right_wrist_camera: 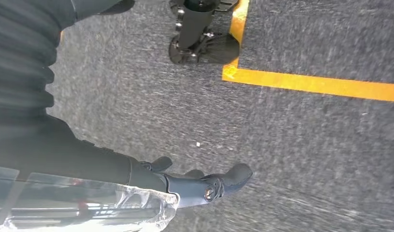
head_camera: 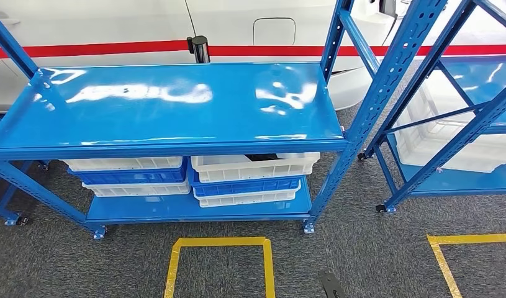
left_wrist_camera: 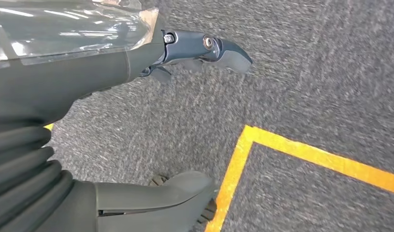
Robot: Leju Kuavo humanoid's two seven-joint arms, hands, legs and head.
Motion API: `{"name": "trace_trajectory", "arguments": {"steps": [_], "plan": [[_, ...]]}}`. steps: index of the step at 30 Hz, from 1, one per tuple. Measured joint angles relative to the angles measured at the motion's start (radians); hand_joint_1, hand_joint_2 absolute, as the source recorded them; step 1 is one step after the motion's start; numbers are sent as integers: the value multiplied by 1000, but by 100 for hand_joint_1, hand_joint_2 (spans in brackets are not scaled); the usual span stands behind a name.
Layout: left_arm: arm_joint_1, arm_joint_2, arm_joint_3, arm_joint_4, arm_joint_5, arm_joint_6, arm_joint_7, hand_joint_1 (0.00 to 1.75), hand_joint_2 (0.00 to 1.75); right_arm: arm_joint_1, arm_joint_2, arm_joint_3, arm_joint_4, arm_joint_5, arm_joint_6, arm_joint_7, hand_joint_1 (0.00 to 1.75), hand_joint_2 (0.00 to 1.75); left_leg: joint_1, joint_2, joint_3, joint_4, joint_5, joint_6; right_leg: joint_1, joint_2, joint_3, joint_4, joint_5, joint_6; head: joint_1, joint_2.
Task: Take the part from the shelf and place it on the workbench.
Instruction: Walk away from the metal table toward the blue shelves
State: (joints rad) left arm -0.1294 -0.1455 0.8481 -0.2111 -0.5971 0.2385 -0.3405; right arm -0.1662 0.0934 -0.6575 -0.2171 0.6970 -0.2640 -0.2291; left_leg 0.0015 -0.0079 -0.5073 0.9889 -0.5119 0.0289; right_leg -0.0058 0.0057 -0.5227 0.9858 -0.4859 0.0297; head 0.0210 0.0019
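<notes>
A blue steel shelf (head_camera: 176, 105) is seen in the head view, its glossy top board bare and reflecting light. On the lower board two stacks of crates are stored side by side: a left stack (head_camera: 129, 174) of white, blue and white crates at 8 o'clock from the frame's middle, and a right stack (head_camera: 250, 180) of white, blue and white at 6 o'clock. A dark part (head_camera: 262, 158) is glimpsed in the top white crate (head_camera: 256, 166) of the right stack, mostly hidden under the top board; what it is cannot be told. A second blue rack (head_camera: 449, 112) is placed at 3 o'clock, with a white bin (head_camera: 461, 146) on its lower board. Yellow floor tape (head_camera: 219, 248) is laid as an outlined box on grey carpet (head_camera: 362, 248) at 6 o'clock, and a further taped corner (head_camera: 467, 242) at 4 o'clock. A white body with a red stripe (head_camera: 113, 48) is noted behind the shelf at 12 o'clock. The left hand (left_wrist_camera: 185, 53) is shown in the left wrist view hanging above the carpet, fingers extended and apart, nothing held. The right hand (right_wrist_camera: 195, 181) is shown in the right wrist view likewise above carpet, fingers extended, nothing held, well apart from the shelf
</notes>
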Motion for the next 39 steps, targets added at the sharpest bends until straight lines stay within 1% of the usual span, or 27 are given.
{"name": "trace_trajectory", "arguments": {"steps": [4,5,8,9,12,27,30,31,34,39], "plan": [[28,12,-58,-6,43,-8,30,0,175,35,-8,43,-3,-58,12,26,0,175,0,0,-1,0,0,0,0,0,-1,0,0,0,0,0],[34,16,-73,-9,57,-13,38,0,175,42,-10,56,-4,-75,18,31,0,131,0,0,-1,0,0,0,0,0,-1,0,0,0,0,0],[50,25,-124,-18,100,-30,61,0,44,61,-18,94,-12,-124,37,47,0,0,0,0,-1,0,0,0,0,0,-1,0,0,0,0,0],[56,28,-142,-21,114,-36,69,0,0,68,-20,108,-15,-141,43,52,0,44,0,0,-1,0,0,0,0,0,-1,0,0,0,0,0],[76,38,-199,-33,160,-55,95,0,0,90,-26,153,-26,-194,64,69,0,175,0,0,-1,0,0,0,0,0,-1,0,0,0,0,0],[180,91,-526,-107,386,-149,220,0,0,209,-58,406,-95,-454,165,151,0,175,0,0,-1,0,-1,-1,0,0,-1,0,0,0,0,0],[199,101,-587,-120,430,-167,245,0,0,231,-64,454,-108,-505,185,167,0,44,0,0,-1,0,-1,-1,0,0,-1,0,-1,0,0,0],[206,104,-608,-125,445,-174,253,0,0,238,-66,470,-113,-522,193,172,0,44,0,0,-1,0,-1,-1,0,0,-1,0,-1,0,0,0],[224,112,-669,-138,491,-192,278,0,0,258,-72,517,-125,-575,214,189,0,175,0,0,-1,0,-1,-1,0,0,-1,0,-1,0,0,0],[250,125,-756,-157,564,-222,319,0,0,287,-79,584,-142,-659,246,215,0,175,0,0,-1,0,-1,-1,0,0,-1,0,-1,0,0,0]]}}
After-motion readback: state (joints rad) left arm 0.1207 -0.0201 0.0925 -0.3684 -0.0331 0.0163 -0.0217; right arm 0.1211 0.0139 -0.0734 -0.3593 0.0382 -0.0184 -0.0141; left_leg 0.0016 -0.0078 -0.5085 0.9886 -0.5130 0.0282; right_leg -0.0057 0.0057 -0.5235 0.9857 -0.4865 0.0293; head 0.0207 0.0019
